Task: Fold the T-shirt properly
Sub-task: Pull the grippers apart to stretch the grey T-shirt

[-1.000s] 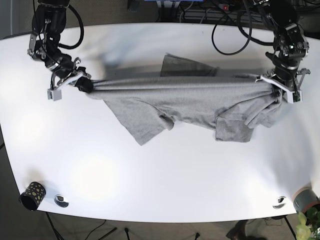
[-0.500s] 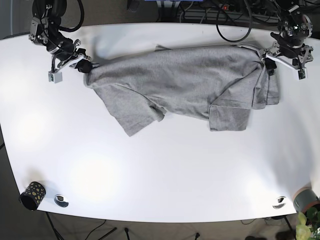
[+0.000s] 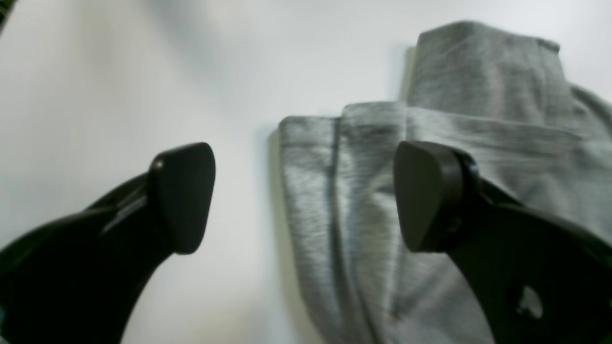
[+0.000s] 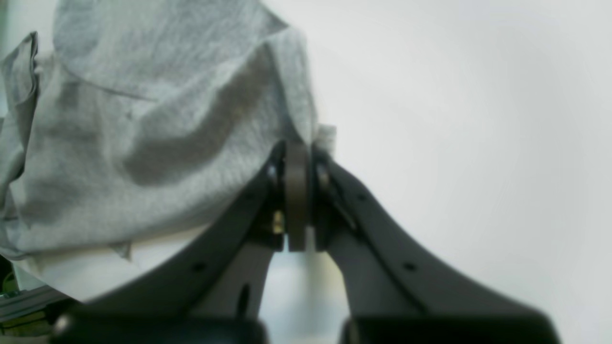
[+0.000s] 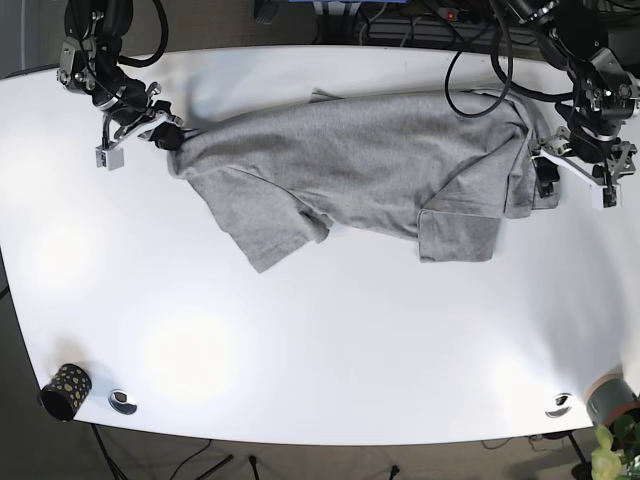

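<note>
The grey T-shirt [image 5: 350,160] lies spread across the far half of the white table [image 5: 320,340], one sleeve pointing toward the front. My right gripper [image 5: 168,135] is at the shirt's left end, shut on a pinch of fabric [image 4: 143,119]; in the right wrist view the gripper [image 4: 296,157] has its jaws pressed together. My left gripper [image 5: 543,180] hovers open over the shirt's right edge. In the left wrist view the left gripper [image 3: 306,196] straddles a folded hem of the shirt [image 3: 478,95], which rests on the table.
A black cup with yellow dots [image 5: 65,390] stands at the front left corner, with a small round fitting [image 5: 123,401] beside it. Another fitting [image 5: 560,404] and a plant pot [image 5: 610,400] are at the front right. Cables [image 5: 470,50] hang along the far edge.
Both arms carried the stretched shirt toward the far side and laid it out. The left gripper then let go and moved toward the front along the shirt's right edge.
</note>
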